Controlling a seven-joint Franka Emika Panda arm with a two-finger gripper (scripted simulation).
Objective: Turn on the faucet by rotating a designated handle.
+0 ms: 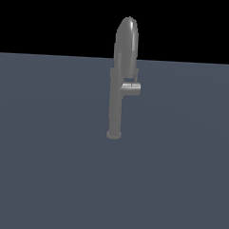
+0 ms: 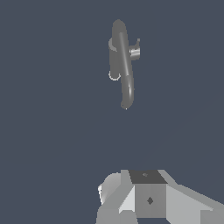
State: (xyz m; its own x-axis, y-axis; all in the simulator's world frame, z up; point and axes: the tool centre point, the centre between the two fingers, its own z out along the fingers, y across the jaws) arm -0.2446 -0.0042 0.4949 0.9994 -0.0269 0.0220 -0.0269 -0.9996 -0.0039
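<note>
One grey metallic faucet (image 1: 116, 104) with a tall arched spout stood alone on the dark grey floor (image 1: 47, 170). Its one short grey cylindrical handle (image 1: 131, 88) jutted toward the exterior view's right. The gripper (image 2: 148, 199) was well apart from it; its spread could not be determined. Recommended approach: descend beside the handle, avoiding the spout.

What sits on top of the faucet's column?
The faucet column carries a tall narrow arched spout; the handle juts from its side. The spout covers the column's top end.

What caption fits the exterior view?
Grey faucet standing upright on a flat surface, handle jutting toward the exterior view's right, untouched.
</note>
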